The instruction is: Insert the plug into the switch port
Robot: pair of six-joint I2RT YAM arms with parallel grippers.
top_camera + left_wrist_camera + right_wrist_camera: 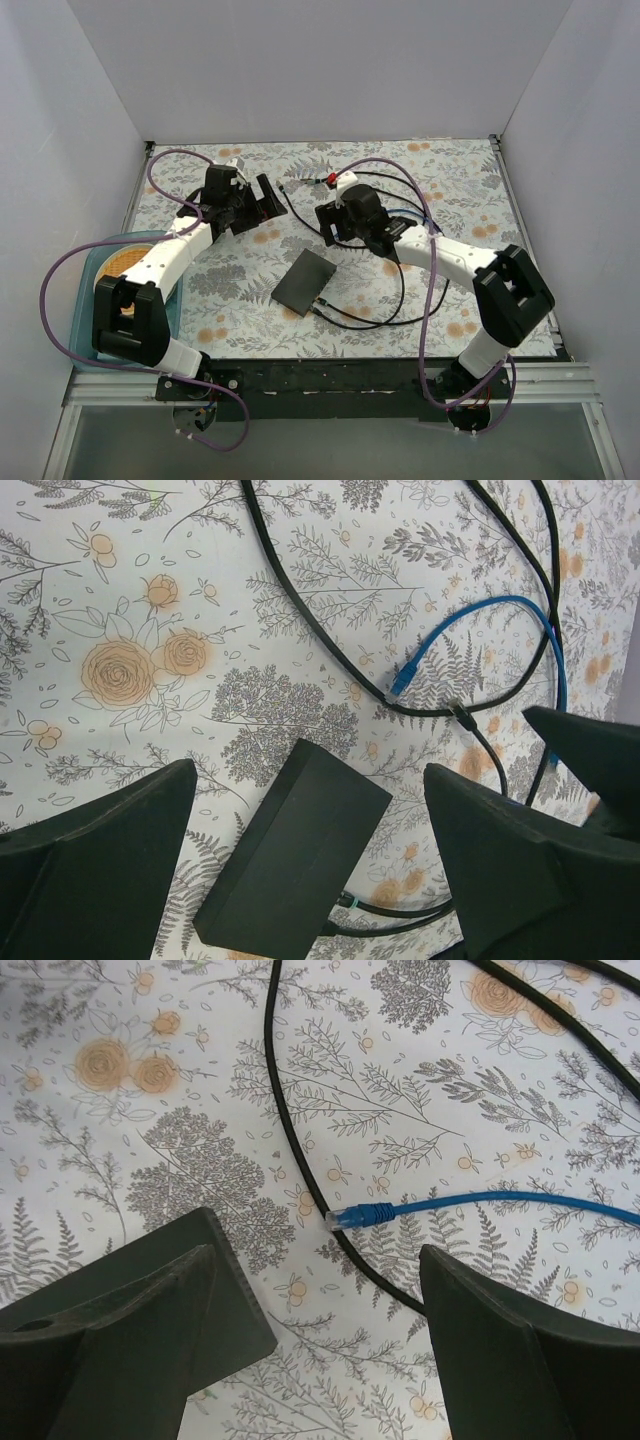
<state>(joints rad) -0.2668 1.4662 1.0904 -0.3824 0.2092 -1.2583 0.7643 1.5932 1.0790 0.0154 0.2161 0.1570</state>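
Left tool [310,772] and right tool [315,1235] gape empty; both wrist views show the blue plug [358,1214].

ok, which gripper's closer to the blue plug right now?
Right. The blue plug lies just ahead of the open right gripper, centred on its gap. The left gripper, also open, faces the dark box, with the plug farther off beyond it.

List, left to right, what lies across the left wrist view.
End effector finger → dark grey box → blue plug → second end effector finger.
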